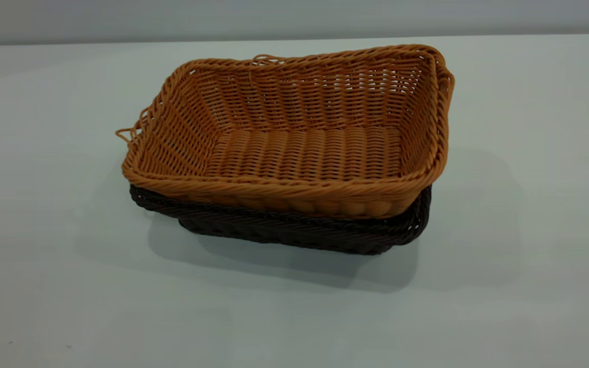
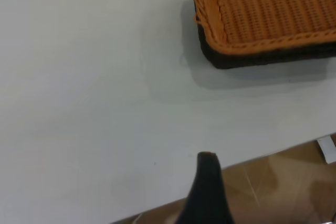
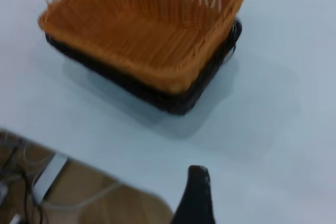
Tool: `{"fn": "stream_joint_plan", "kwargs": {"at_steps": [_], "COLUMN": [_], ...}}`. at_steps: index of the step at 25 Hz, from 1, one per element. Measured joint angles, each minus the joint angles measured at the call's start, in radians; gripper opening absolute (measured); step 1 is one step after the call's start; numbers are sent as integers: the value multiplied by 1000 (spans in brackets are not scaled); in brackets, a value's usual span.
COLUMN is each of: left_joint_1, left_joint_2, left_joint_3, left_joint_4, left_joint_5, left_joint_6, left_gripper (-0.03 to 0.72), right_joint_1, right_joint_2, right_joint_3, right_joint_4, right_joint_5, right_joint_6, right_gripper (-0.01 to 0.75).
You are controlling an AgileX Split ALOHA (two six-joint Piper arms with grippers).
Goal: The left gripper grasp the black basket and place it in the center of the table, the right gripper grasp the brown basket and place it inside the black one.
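Observation:
The brown basket [image 1: 294,138] sits nested inside the black basket [image 1: 294,230] near the middle of the table [image 1: 69,286], its rim tilted slightly higher at the right. Only the black basket's rim and lower wall show below it. Neither gripper is in the exterior view. In the left wrist view, one dark finger [image 2: 207,182] of my left gripper [image 2: 262,192] shows over the table's edge, well away from the baskets [image 2: 262,24]. In the right wrist view, one finger [image 3: 197,192] of my right gripper [image 3: 236,192] hangs apart from the baskets [image 3: 142,40]. Both grippers hold nothing.
The table's edge and a brown floor [image 2: 283,187] show in the left wrist view. Cables and a pale strip [image 3: 47,177] lie on the floor past the table's edge in the right wrist view. A grey wall [image 1: 294,18] stands behind the table.

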Motion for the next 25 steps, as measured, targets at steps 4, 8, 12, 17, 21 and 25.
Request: {"fn": "stream_joint_plan", "kwargs": {"at_steps": [4,8,12,17,21,25], "left_joint_1": [0,0,0,0,0,0], "left_joint_2": [-159,-270,-284,-285,-285,-285], "left_joint_3": [103,172,199,216,216,216], "left_joint_4": [5,42,92,105,105,105], "left_joint_5": [-5,-5,-12,-35,-38,-38], "left_joint_6": [-2,-40,-111,-155,-158,-158], "left_gripper": [543,543,543,543,543,543], "right_joint_1": [0,0,0,0,0,0], "right_joint_2": [-29,-29,-29,-29,-29,-29], "right_joint_3": [5,11,12,12,12,12], "right_joint_4": [-18,-19,-18,-18,-18,-18], "right_joint_5": [4,8,8,8,8,8], "right_joint_6": [-1,-1,-1,-1,-1,-1], "right_gripper": [582,582,582,582,582,582]}}
